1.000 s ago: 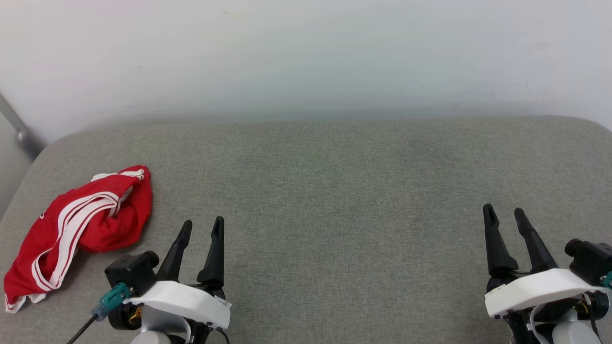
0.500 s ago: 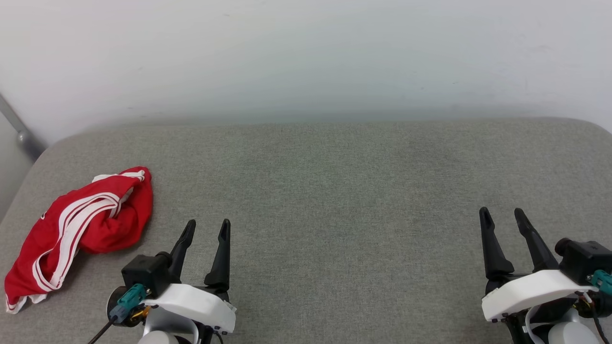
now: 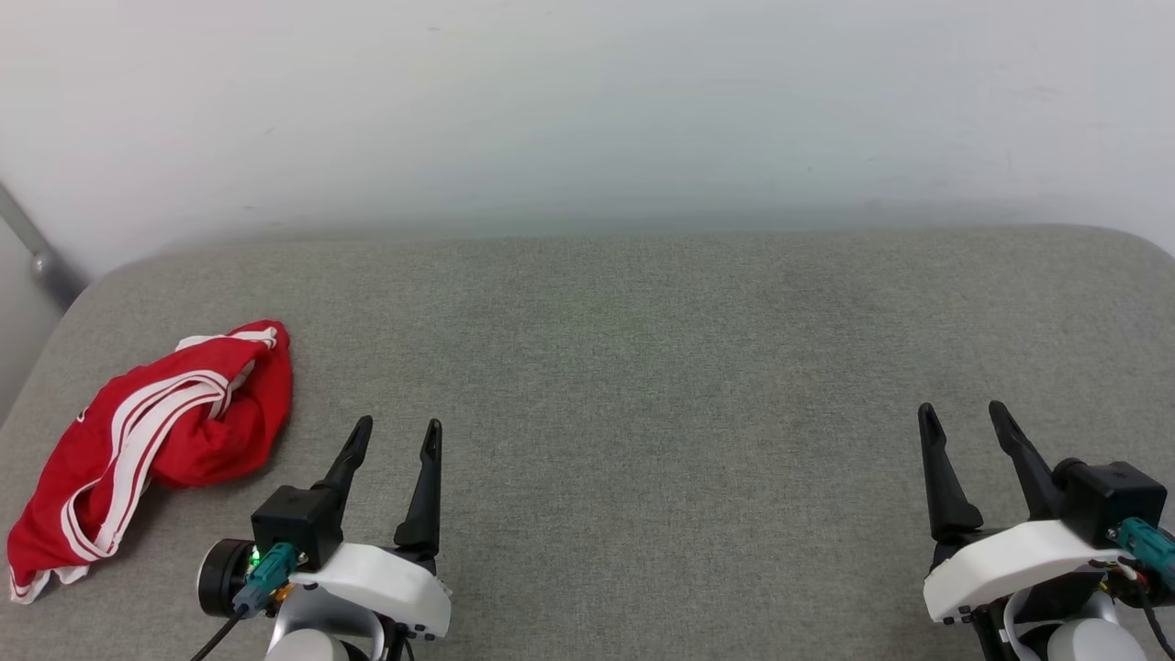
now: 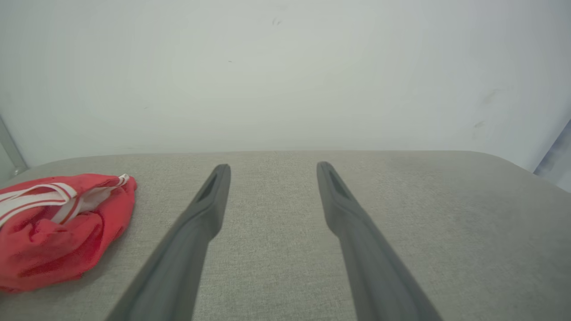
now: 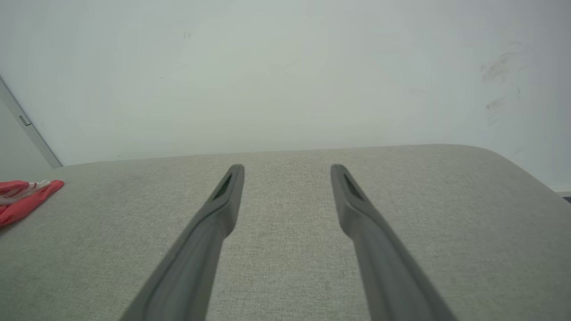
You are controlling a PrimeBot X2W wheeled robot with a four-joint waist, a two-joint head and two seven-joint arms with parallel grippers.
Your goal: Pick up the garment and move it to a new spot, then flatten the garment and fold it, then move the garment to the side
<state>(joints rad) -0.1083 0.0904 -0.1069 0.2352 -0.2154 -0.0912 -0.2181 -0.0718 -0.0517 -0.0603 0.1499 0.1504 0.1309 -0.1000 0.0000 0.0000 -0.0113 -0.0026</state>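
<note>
Overhead, the head view shows a bench (image 3: 643, 367) covered in grey woven fabric, rounded at its far corners and set against a plain pale wall (image 3: 587, 110). A grey metal strip (image 3: 32, 248) slants down the wall at the far left corner.

The garment (image 3: 174, 413), red with white stripe trim, lies crumpled in a heap along the bench's left edge, one end reaching toward the near left margin. At lower left the left claw (image 3: 399, 422) hovers just right of the garment without touching it, jaws wide and holding nothing. At lower right the right claw (image 3: 961, 408) stands well apart from the garment, jaws equally wide and holding nothing. A broad stretch of grey fabric lies between the two claws and runs to the far edge.

The left wrist view, low over the fabric, gives the garment's bunched folds beside the left finger and the bench curving away at far right. The right wrist view reduces the garment to a red patch at the far left and adds dark smudges (image 5: 499, 67) on the wall above the bench's rounded right corner.
</note>
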